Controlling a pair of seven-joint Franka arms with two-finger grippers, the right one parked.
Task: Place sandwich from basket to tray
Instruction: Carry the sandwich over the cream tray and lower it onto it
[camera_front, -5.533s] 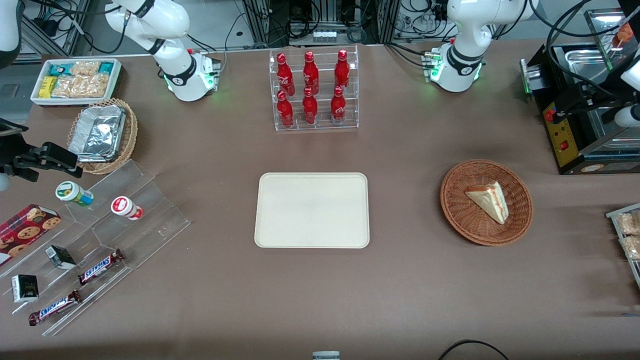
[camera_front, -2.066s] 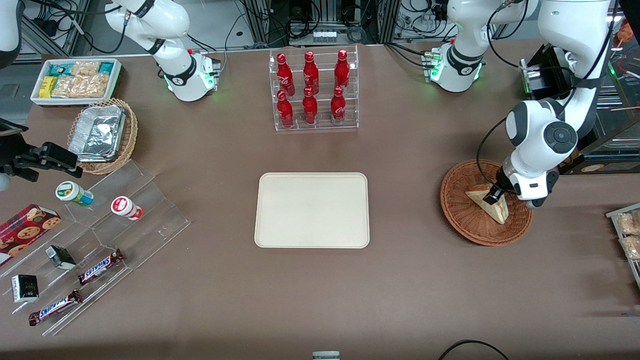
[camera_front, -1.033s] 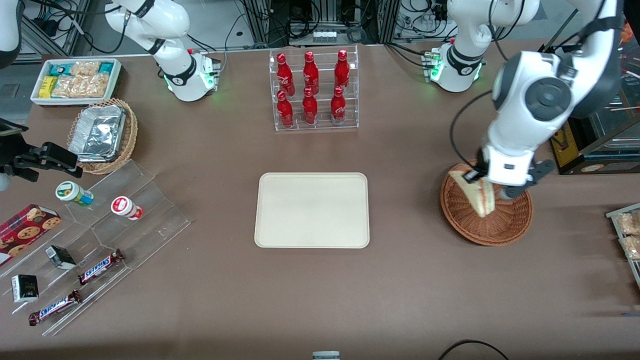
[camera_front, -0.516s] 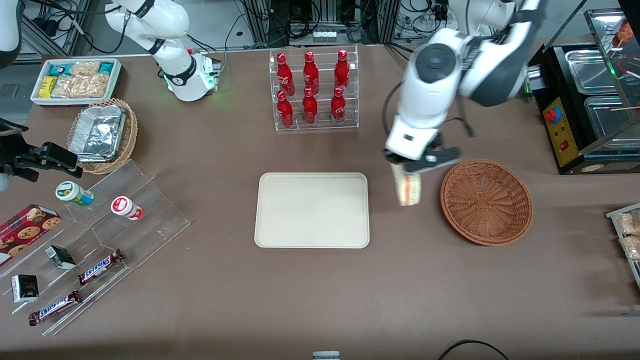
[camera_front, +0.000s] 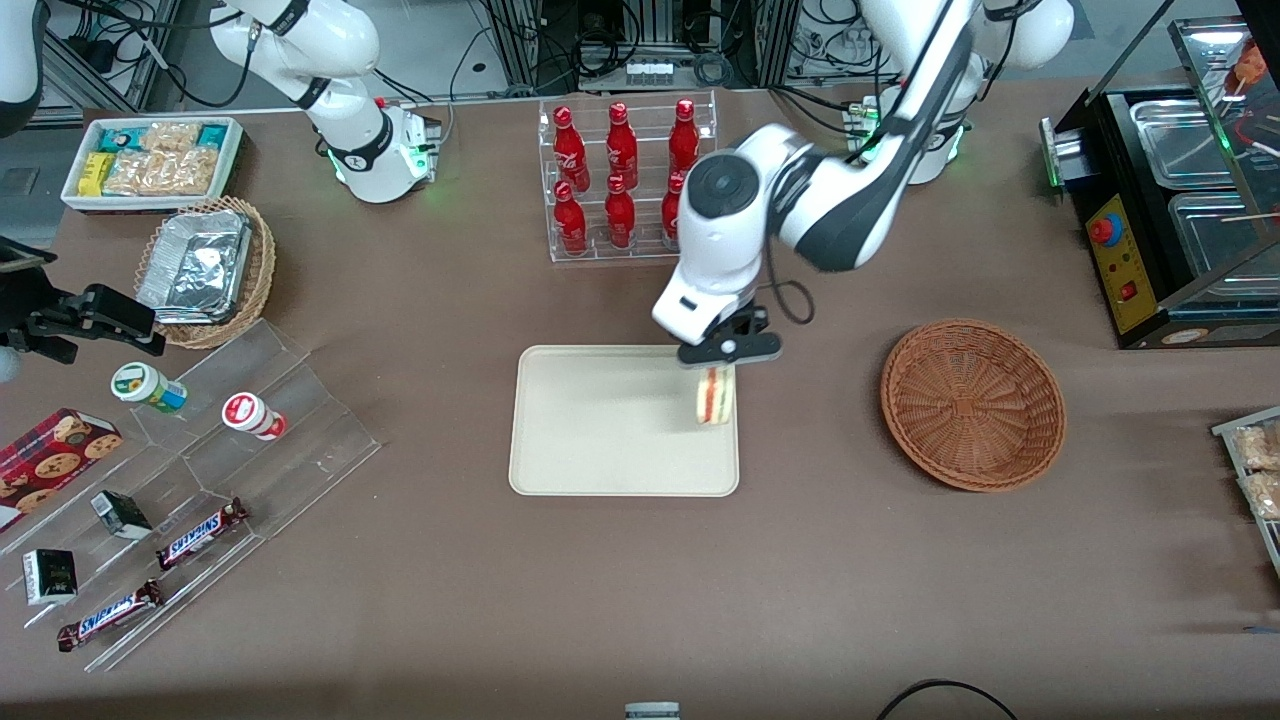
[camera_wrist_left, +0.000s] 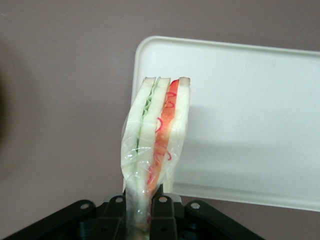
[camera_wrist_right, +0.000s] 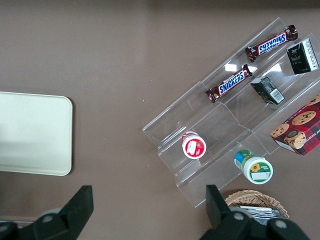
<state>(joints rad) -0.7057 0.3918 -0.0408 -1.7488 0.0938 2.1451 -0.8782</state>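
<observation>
While the gripper pinched the wrapped sandwich above the tray's edge, early release risked it toppling off.

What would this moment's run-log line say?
phase: transport | gripper: shut on sandwich, above tray edge nearest basket | basket: empty | placement: not yet done
</observation>
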